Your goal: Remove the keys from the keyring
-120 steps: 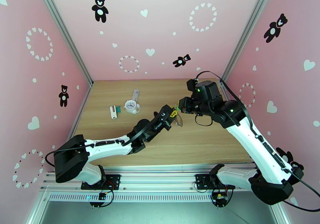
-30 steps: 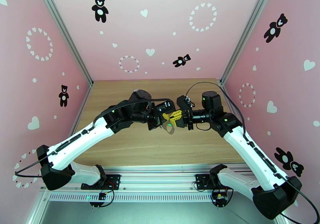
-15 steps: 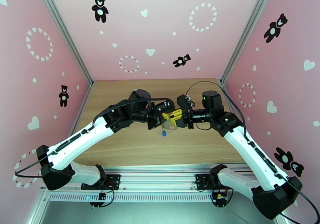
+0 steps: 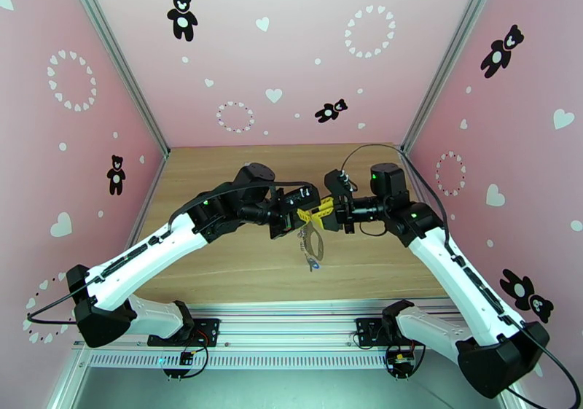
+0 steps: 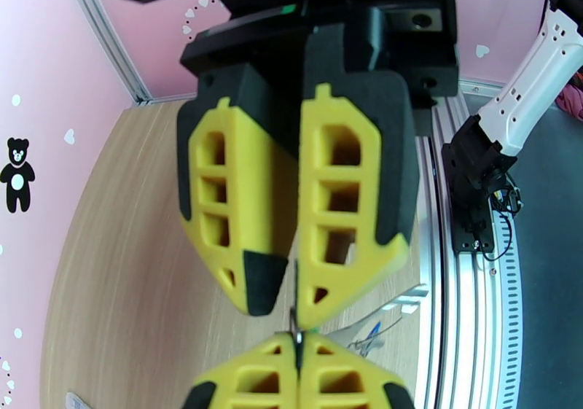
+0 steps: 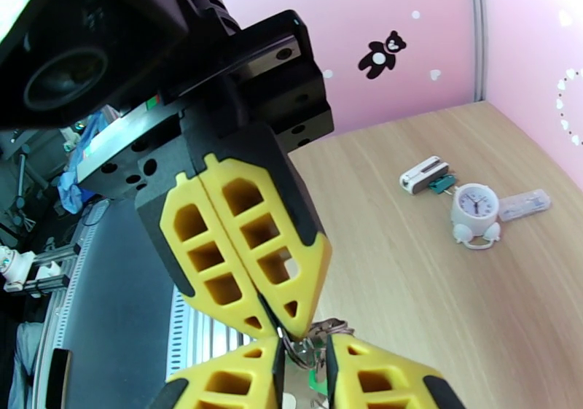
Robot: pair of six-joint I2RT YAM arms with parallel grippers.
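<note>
Four seconds on, the left arm (image 4: 167,246) is seen from above raised with its elbow high, where it had been stretched low across the surface (image 4: 364,257). The left claw (image 4: 303,217) is now brought tip to tip with the right claw (image 4: 324,212). Within the last second the keyring (image 4: 310,241) has been let down to hang lower beneath the two claws. The blue key (image 4: 314,263), seen half a second ago dangling to the loop's left, is now carried at its lowest end.

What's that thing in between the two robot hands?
The keyring, dangling between the left gripper and right gripper in the top view, blue key at its bottom.
</note>
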